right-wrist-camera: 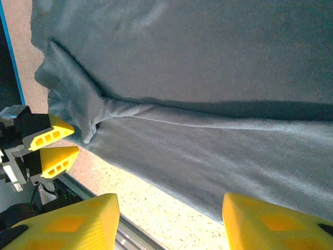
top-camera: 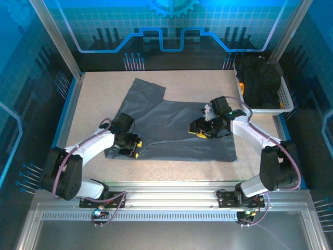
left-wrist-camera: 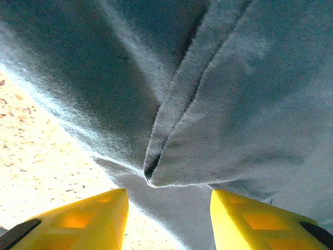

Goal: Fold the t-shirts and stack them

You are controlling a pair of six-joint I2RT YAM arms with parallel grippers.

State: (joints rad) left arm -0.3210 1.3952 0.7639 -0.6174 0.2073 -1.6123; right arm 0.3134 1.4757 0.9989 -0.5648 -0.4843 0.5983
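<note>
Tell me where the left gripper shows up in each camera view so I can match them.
Top external: left gripper at the near-left edge of the t-shirt.
Left wrist: left gripper at the bottom edge, yellow tips either side.
Right wrist: left gripper far left, mid-height.
Shared landmark: the pinched fold of cloth just ahead of its tips.

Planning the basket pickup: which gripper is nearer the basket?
Right. The right gripper hovers over the shirt middle, left of the basket; left gripper at its near-left corner.
</note>
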